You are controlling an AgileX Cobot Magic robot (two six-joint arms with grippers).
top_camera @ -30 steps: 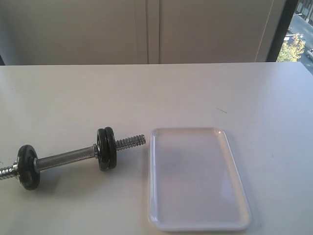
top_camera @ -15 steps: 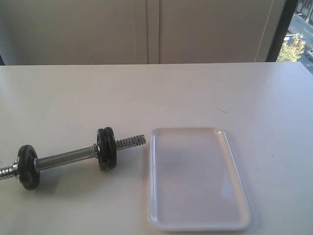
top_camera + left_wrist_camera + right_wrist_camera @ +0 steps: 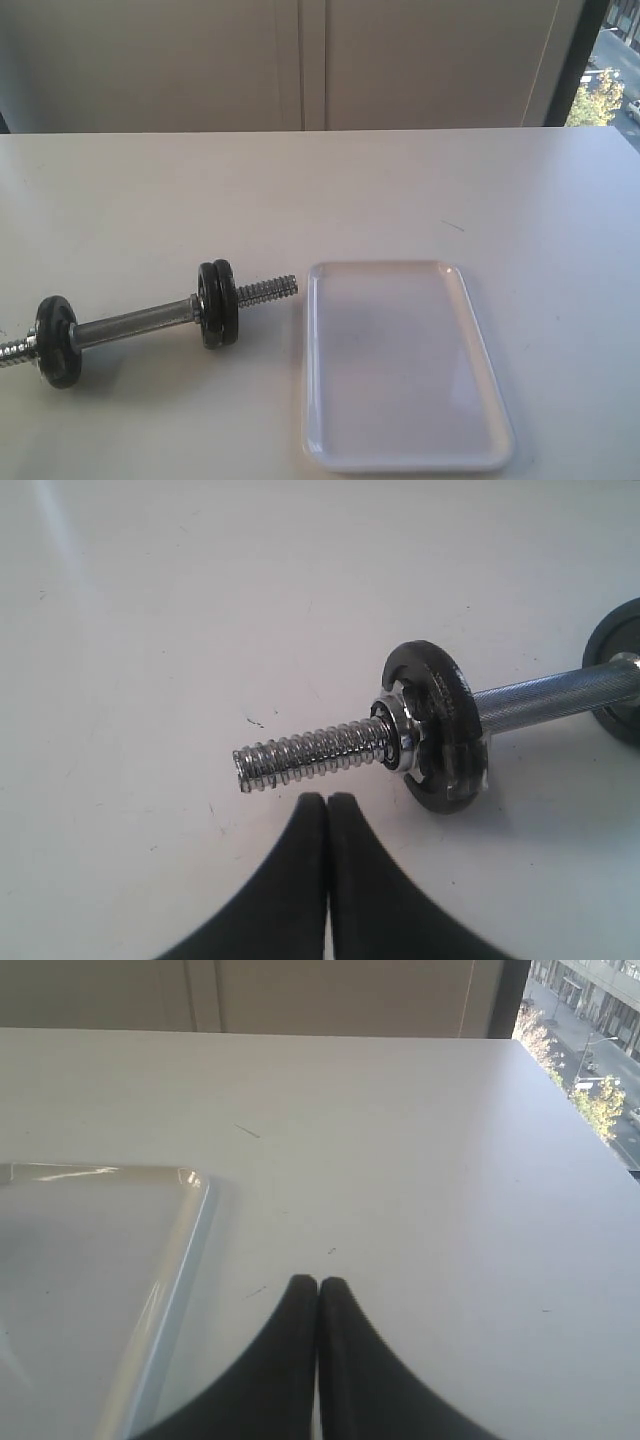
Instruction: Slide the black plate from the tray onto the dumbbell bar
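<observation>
Fully closed, both jaws, gripping nothing.

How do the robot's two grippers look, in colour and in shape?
Of the left gripper and the right gripper only the fingers show: plain matte black, smooth, broad at the base and curving to narrow rounded tips. No cables, markings or arm links are visible in any view.

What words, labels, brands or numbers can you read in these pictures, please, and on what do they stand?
None can be read. The black discs on the dumbbell bar show no legible marking in either view; the tray is plain white; the table bears only specks. The street through the window is too small to show any sign.
</observation>
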